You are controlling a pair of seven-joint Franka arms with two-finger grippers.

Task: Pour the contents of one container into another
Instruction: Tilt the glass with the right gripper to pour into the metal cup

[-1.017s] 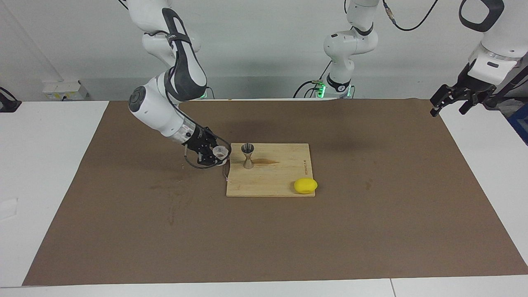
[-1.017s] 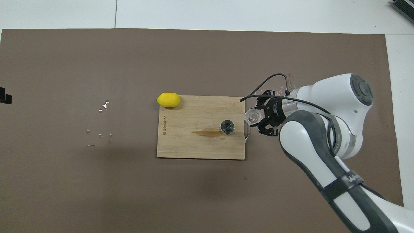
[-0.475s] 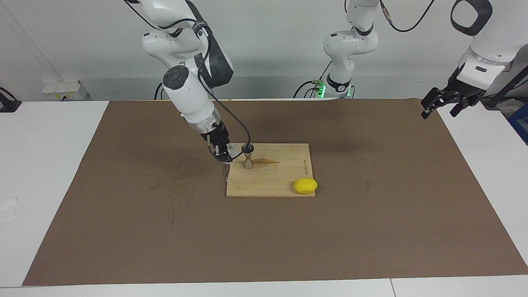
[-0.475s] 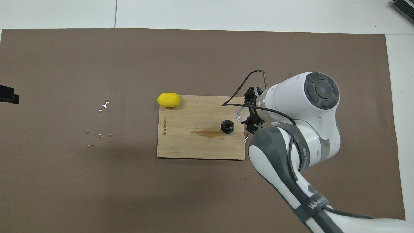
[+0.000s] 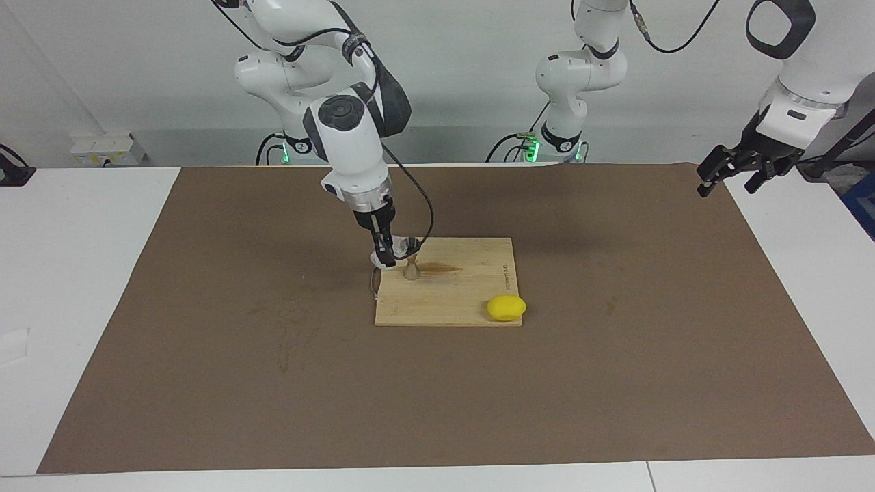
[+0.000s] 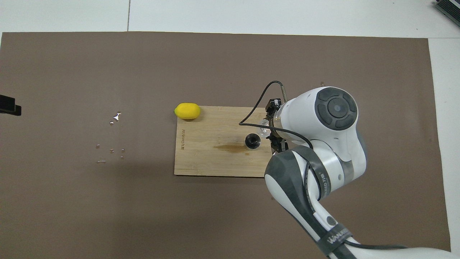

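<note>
Since a second ago, the right arm is standing far more upright, having swung its wrist up from a low sideways reach, and the right gripper (image 5: 388,254) is now hanging over the edge of the pale rectangular wooden board (image 5: 458,301) toward the right arm's end of the table. Its fingers are clamping together on the small clear see-through cylindrical cup (image 5: 394,247), which is tipping toward the small silvery hourglass-shaped metal jigger (image 5: 411,260). From the facing view the cup's rim is sitting just beside the jigger's upper cone, at about its height; whether the two are touching cannot be told. In the overhead view the cup (image 6: 264,126) is showing as a glassy patch right next to the jigger's dark round mouth (image 6: 252,140), mostly covered by the white wrist.

Standing upright on the board, the jigger is staying where it was, with a brown wet-looking streak (image 6: 231,147) running along the wood beside it. A yellow lemon (image 5: 506,307) is resting at the board's corner, farther from the robots and toward the left arm's end. Everything is lying on a brown mat (image 5: 615,383) spread over the white table.

Raised over the mat's corner at its own end, the left gripper (image 5: 731,171) is waiting with its fingers spread apart, holding nothing.
</note>
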